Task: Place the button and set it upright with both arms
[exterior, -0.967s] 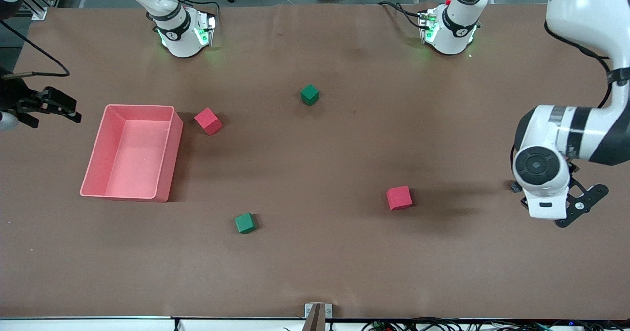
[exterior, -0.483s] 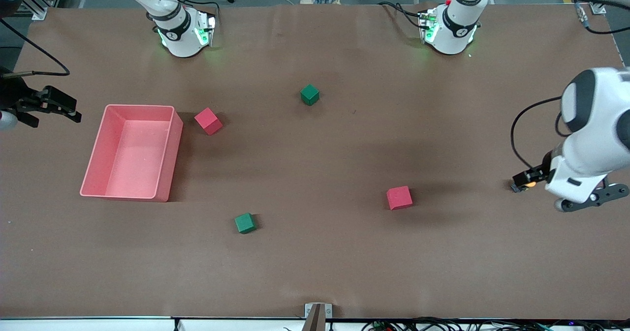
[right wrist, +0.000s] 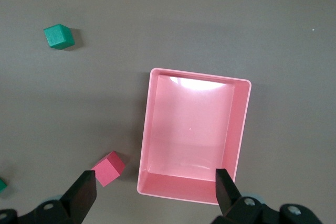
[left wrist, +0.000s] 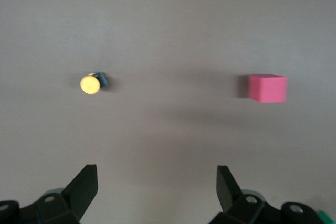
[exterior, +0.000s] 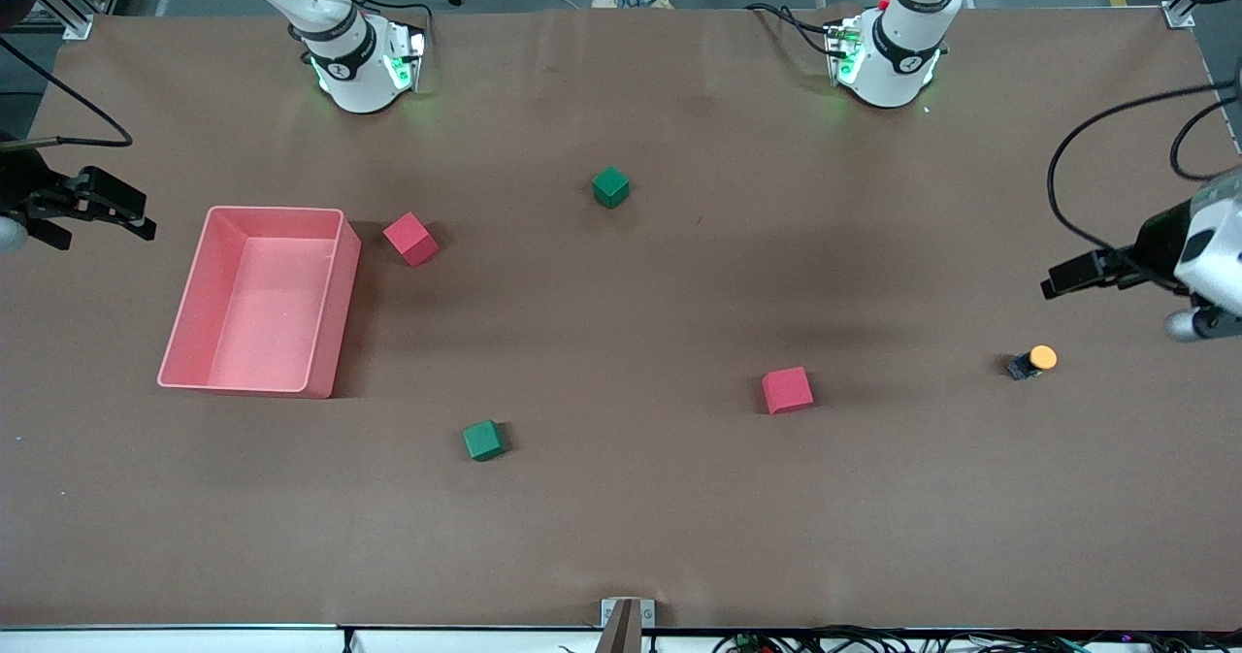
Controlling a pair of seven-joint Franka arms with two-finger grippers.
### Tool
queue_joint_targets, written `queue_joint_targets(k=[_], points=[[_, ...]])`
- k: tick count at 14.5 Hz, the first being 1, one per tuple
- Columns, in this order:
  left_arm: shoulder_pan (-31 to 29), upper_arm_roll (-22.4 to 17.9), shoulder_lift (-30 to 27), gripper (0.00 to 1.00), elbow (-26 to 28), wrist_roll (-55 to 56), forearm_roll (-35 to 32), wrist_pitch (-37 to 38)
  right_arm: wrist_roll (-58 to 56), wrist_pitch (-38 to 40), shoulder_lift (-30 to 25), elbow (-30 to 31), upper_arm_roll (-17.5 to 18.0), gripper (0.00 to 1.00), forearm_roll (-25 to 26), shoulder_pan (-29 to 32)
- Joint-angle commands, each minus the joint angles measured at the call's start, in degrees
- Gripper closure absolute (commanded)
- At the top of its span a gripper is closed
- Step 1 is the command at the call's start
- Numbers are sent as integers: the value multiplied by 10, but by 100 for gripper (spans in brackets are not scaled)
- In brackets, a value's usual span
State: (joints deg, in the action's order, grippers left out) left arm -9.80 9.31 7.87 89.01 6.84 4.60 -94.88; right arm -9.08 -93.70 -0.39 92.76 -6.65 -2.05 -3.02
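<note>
Front view: round-capped, blocky button seemingly upright on matte table; both tools wide open, empty.

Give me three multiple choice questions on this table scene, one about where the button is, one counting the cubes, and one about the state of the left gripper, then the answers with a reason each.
1. Where is the button?
A. In the pink bin
B. On the table toward the left arm's end, beside a red cube
C. On top of a green cube

2. How many cubes lie on the table?
A. Two
B. Three
C. Four

3. What is the state of the left gripper?
A. Open and holding nothing
B. Shut on the button
C. Shut on a red cube

Answers:
1. B, it sits on bare table, apart from the red cube.
2. C, two red and two green show in the front view.
3. A, the left wrist view shows its fingers spread with the button lying apart on the table.
</note>
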Motion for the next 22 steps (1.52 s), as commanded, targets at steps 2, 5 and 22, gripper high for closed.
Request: queue_joint_targets(k=[2, 5, 22], points=[[35, -13, -55, 0, 10, -10, 19, 39, -8, 7, -9, 1, -18, 0, 5, -7], [58, -23, -86, 0, 14, -24, 19, 59, -36, 11, -22, 1, -33, 0, 10, -7], [106, -80, -161, 0, 71, -41, -24, 42, -28, 27, -33, 4, -13, 0, 9, 13]])
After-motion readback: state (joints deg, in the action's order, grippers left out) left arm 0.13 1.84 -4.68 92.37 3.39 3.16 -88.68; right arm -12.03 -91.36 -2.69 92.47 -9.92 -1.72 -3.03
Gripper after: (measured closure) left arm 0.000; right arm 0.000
